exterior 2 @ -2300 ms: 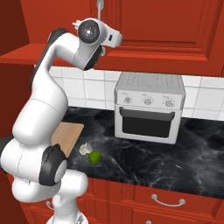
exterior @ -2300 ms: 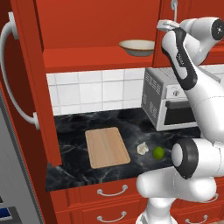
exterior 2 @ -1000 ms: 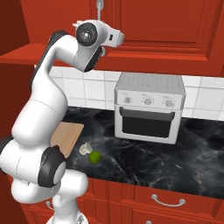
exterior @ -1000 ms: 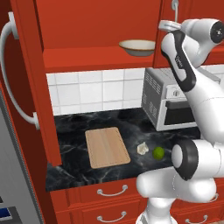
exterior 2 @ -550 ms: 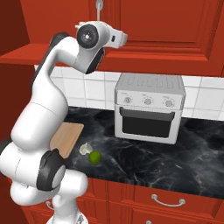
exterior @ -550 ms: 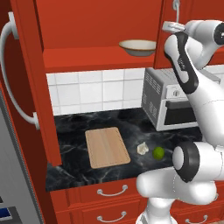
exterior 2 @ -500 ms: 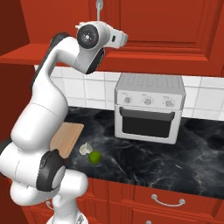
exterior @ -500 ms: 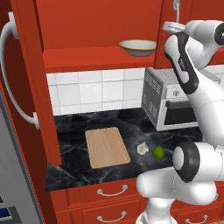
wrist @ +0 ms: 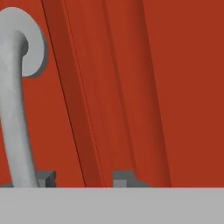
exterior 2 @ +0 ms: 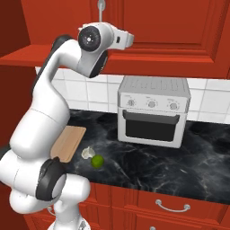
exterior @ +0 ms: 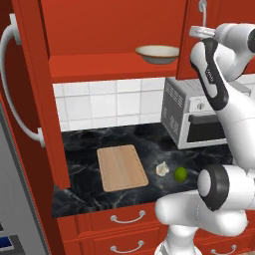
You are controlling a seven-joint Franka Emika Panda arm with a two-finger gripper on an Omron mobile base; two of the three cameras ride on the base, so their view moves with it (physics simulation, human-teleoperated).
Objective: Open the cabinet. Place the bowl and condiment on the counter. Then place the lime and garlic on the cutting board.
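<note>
The gripper (wrist: 81, 180) sits high at the right door of the cabinet (exterior: 114, 30), and in the hand view its two dark fingertips (wrist: 47, 178) rise at the bottom edge with a gap between them, spread apart and pinching nothing. The silver handle (wrist: 15, 109) runs as a long curved bar up the left of that frame, its long axis nearly parallel to the raised edge of the door panel, and it crosses in front of the left finger, which is hooked behind it, rather than lying between the two. So the coming move, as I judge it, turns on whether the hand pulls on that bar or backs away from it. In the left base view the left door stands swung wide at the left, and the bowl (exterior: 157, 53) rests on the shelf at upper centre. The cutting board (exterior: 121, 167) lies on the counter (exterior: 84, 149), with the garlic (exterior: 162, 169) and lime (exterior: 180, 173) just beside each other to its right. The shelf behind the right door is hidden, and I cannot make out the squeeze bottle.
</note>
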